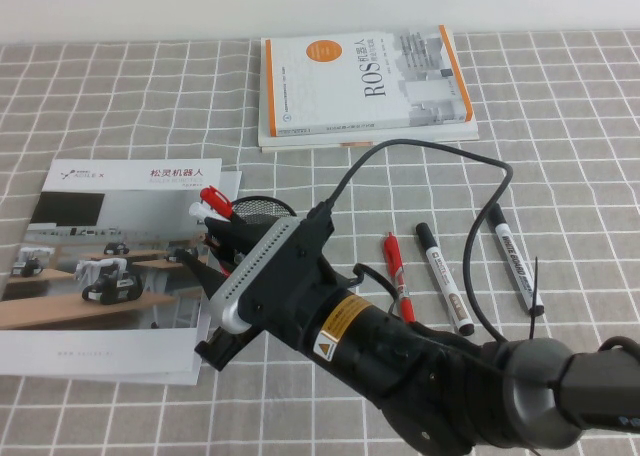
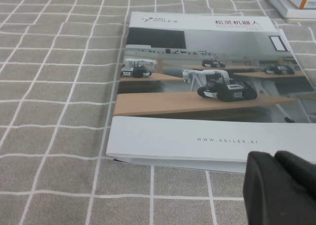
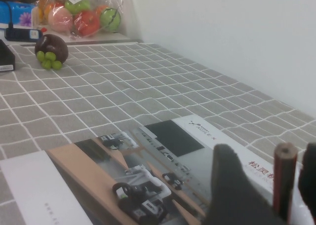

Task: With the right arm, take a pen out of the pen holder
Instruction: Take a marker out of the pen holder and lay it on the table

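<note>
The black mesh pen holder (image 1: pixel 266 210) stands at the brochure's (image 1: pixel 100 266) right edge, mostly hidden under the right arm. A pen (image 1: pixel 215 198) with a red cap rises out of it beside a white-tipped one (image 1: pixel 198 209). The pen stands nearly upright, long axis vertical and cap on top.

The right gripper (image 1: pixel 200 238) hangs over the holder. In the right wrist view its fingers (image 3: pixel 232 195) stand apart with the dark red shaft between them and a thin gap on each side.

The left gripper (image 2: pixel 281 185) is short of the brochure's near edge; whether it is open or closed cannot be told.

The brochure reads "松灵机器人", "AGILEX" and "WWW.AGILEX.AI". The book (image 1: pixel 365 86) at the far side reads "ROS". A red pen (image 1: pixel 398 276) and two black markers (image 1: pixel 445 276) (image 1: pixel 513 258) lie flat on the checked cloth (image 1: pixel 120 96) to the right, their lettering unreadable.
</note>
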Motion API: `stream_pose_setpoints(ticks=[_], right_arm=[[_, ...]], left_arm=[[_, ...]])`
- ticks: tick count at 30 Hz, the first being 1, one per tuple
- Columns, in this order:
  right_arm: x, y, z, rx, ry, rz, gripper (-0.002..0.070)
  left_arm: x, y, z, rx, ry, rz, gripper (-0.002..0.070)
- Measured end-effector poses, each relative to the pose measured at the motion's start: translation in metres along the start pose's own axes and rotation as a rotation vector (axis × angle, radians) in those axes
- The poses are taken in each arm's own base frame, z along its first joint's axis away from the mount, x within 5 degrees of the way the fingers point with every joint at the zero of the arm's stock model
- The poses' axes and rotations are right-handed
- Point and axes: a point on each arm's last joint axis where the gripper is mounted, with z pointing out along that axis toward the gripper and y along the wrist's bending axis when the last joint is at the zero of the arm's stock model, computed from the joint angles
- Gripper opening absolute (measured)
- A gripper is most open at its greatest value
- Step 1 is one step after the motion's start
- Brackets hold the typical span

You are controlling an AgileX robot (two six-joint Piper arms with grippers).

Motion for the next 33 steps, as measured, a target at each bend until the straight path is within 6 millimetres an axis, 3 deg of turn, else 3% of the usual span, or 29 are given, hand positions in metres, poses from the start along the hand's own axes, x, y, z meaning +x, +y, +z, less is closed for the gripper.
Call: stream_pose_setpoints(ticks=[14, 23, 33], right_arm=[[-0.0021, -0.0015, 0.0021, 0.005, -0.009, -0.002, 0.0235], [-0.0021, -0.0015, 0.0021, 0.005, -0.009, -0.002, 0.0101], [-0.0049, -0.0029, 0.0034, 0.01, -0.027, -0.013, 0.0036]], left_arm=[[0.0, 0.0, 0.0, 0.0, 0.0, 0.0, -0.0004], [0.0, 0.0, 0.0, 0.0, 0.0, 0.0, -0.0004], [0.0, 0.0, 0.0, 0.0, 0.0, 0.0, -0.0004]])
